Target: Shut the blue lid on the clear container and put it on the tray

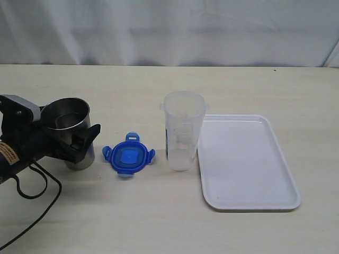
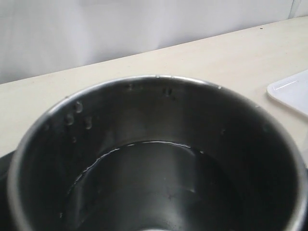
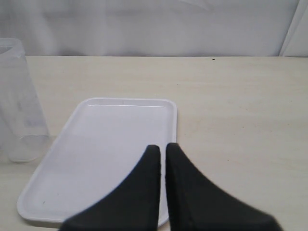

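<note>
The blue lid (image 1: pixel 128 155) lies flat on the table, left of the clear container (image 1: pixel 183 129). That container stands upright and uncovered, right against the left edge of the white tray (image 1: pixel 246 161). My left gripper (image 1: pixel 79 132) is at the far left, open around a steel cup (image 1: pixel 69 124) well clear of the lid. The cup's dark inside (image 2: pixel 154 159) fills the left wrist view and hides the fingers there. My right gripper (image 3: pixel 162 150) is shut and holds nothing, hovering short of the tray's (image 3: pixel 96 144) near end, with the clear container (image 3: pixel 21 106) off to one side.
The steel cup stands on the table at the left, with a black cable (image 1: pixel 32 211) trailing from the left arm. A white curtain (image 1: pixel 169 32) backs the table. A corner of the tray (image 2: pixel 291 94) shows past the cup.
</note>
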Motion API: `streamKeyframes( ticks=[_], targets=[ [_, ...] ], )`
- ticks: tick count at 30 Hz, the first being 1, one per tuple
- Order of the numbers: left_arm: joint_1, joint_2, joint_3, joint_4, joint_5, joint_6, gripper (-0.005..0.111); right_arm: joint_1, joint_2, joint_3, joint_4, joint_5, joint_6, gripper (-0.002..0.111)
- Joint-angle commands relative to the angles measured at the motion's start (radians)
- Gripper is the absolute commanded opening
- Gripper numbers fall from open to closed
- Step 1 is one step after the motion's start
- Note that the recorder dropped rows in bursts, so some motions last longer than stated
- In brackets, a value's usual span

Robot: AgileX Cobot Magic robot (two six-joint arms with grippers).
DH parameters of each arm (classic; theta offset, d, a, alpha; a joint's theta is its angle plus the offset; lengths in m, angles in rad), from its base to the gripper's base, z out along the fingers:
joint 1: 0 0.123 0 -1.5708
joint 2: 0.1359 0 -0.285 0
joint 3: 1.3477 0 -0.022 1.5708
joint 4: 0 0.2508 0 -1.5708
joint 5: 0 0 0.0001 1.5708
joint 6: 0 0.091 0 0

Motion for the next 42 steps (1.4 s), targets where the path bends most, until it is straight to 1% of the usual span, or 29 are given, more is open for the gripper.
streamKeyframes(
  ticks=[1,12,14,15,19,20,22,26,31,33,35,36,42],
  targets=[
    [-0.001,0.004,-0.004,0.004,-0.01,-0.006,0.102,-0.004,-0.004,0.002,-0.002,0.001,0.0,0.004],
    [-0.001,0.004,-0.004,0.004,-0.01,-0.006,0.102,-0.004,-0.004,0.002,-0.002,0.001,0.0,0.004],
    [-0.001,0.004,-0.004,0.002,-0.01,-0.006,0.096,-0.004,-0.004,0.002,-0.002,0.001,0.0,0.004],
    [-0.001,0.004,-0.004,0.002,-0.01,-0.006,0.089,-0.004,-0.004,0.002,-0.002,0.001,0.0,0.004],
    [-0.001,0.004,-0.004,0.021,-0.01,-0.006,0.057,-0.004,-0.004,0.002,-0.002,0.001,0.0,0.004],
    [-0.001,0.004,-0.004,0.028,-0.01,-0.006,0.051,-0.004,-0.004,0.002,-0.002,0.001,0.0,0.004],
    [-0.001,0.004,-0.004,0.056,-0.01,-0.006,0.043,-0.004,-0.004,0.002,-0.002,0.001,0.0,0.004],
    [-0.001,0.004,-0.004,0.089,-0.01,-0.008,0.033,-0.004,-0.004,0.002,-0.002,0.001,0.0,0.004],
    [-0.001,0.004,-0.004,0.089,-0.01,-0.029,0.021,-0.004,-0.004,0.002,-0.002,0.001,0.0,0.004],
    [-0.001,0.004,-0.004,0.089,-0.01,-0.037,0.014,-0.004,-0.004,0.002,-0.002,0.001,0.0,0.004],
    [-0.001,0.004,-0.004,0.089,-0.01,-0.037,0.003,-0.004,-0.004,0.002,-0.002,0.001,0.0,0.004],
    [-0.001,0.004,-0.004,0.089,-0.01,-0.035,0.0,-0.004,-0.004,0.002,-0.002,0.001,0.0,0.004],
    [-0.001,0.004,-0.006,0.079,-0.01,-0.035,0.0,-0.004,-0.004,0.002,-0.002,0.001,0.0,0.004]
  ],
)
